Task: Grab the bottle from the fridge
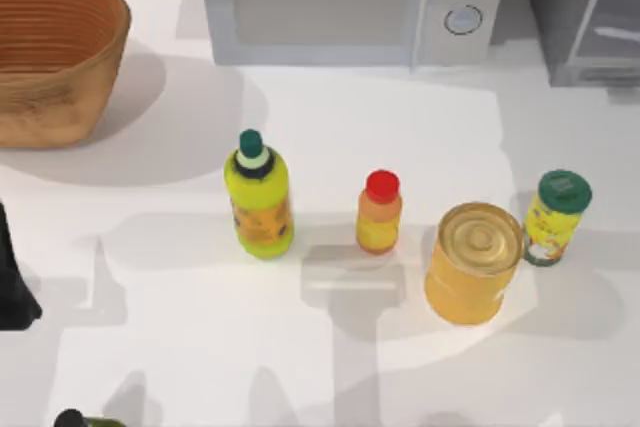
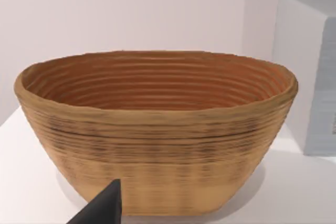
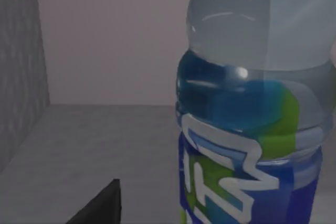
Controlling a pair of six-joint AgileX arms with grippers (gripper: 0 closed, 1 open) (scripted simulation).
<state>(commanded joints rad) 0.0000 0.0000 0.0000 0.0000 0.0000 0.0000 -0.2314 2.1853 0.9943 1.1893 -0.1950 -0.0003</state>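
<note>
The bottle stood close before the right end effector inside the grey-walled fridge at the tabletop's one o'clock corner, presumably lined up for a grasp, finger state impossible to tell.

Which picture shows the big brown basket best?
The left wrist view shows the basket best: its whole side and ribbed inside are seen from close by. The top view catches part of it at the table's far left corner, cut off by the edge. The right wrist view looks at a bottle instead.
</note>
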